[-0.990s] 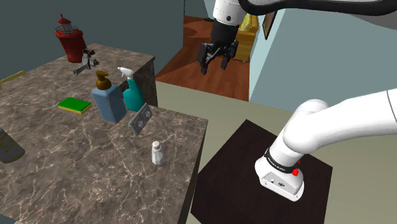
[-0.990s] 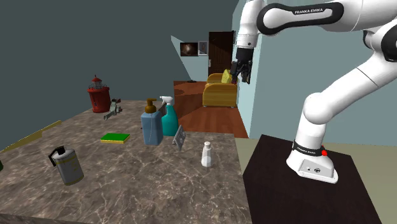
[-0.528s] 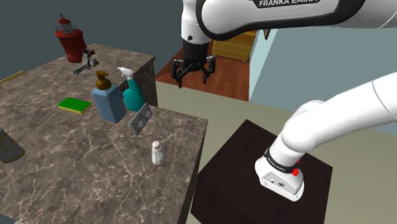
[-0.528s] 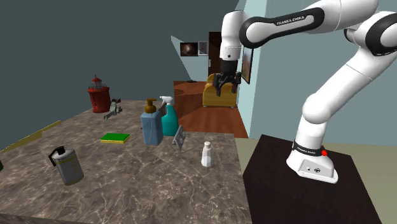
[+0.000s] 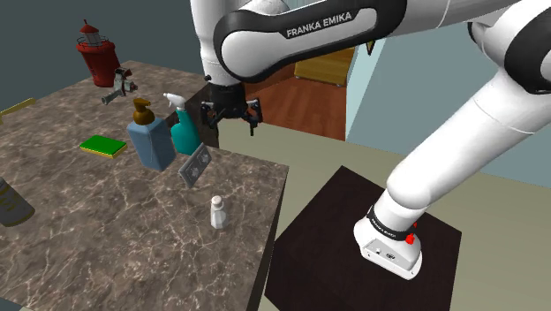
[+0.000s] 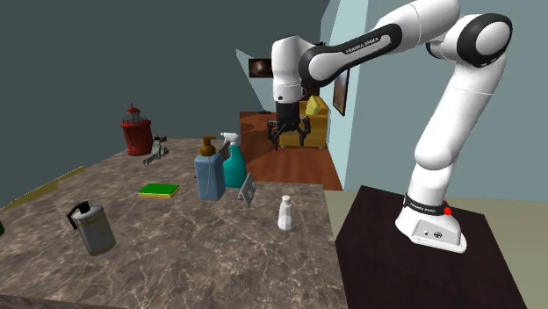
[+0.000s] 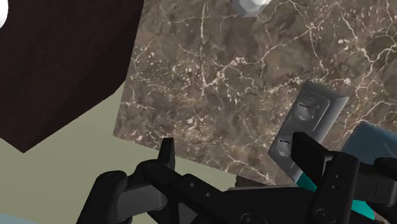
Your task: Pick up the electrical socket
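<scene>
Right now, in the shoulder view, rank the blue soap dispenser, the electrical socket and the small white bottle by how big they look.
Largest: blue soap dispenser.
Next: electrical socket, a grey plate.
Smallest: small white bottle, even though it stands nearest the camera.

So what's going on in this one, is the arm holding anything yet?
Not yet. The white Franka arm is going for the grey electrical socket, which stands tilted on the marble counter beside the blue soap dispenser and the teal spray bottle. The gripper hangs open in the air over the counter's edge, above the socket, holding nothing. The socket is untouched.
</scene>
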Robot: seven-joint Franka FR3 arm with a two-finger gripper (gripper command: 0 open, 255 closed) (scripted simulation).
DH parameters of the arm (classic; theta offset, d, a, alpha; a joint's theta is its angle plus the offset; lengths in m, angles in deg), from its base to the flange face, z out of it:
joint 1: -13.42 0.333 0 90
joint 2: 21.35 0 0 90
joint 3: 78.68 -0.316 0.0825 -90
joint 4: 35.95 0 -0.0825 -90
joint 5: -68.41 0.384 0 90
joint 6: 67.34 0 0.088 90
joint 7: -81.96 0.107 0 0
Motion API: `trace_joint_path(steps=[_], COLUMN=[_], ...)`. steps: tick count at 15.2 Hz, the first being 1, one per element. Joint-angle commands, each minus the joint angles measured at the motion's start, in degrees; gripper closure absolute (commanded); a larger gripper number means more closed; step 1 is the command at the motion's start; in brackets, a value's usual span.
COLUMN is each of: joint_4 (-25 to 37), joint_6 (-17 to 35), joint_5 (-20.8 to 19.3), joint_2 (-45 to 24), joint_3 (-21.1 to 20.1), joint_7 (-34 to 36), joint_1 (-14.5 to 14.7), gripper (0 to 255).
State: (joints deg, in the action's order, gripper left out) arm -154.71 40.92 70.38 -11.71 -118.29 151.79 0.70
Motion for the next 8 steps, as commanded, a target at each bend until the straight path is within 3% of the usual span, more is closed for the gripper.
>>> trace_joint_path(steps=[1, 4, 8], joint_4=[4.2, 10.6, 20.4], joint_6=[0.3, -0.7, -3.3], joint_5=[-4.5, -11.3, -18.2], joint_2=[-7.2, -17.6, -30.2], joint_3=[-2.7, -3.8, -1.2], joint_7=[8.3, 19.5, 31.4], joint_1=[-0.8, 0.7, 5.8], gripper=[0, 0, 0])
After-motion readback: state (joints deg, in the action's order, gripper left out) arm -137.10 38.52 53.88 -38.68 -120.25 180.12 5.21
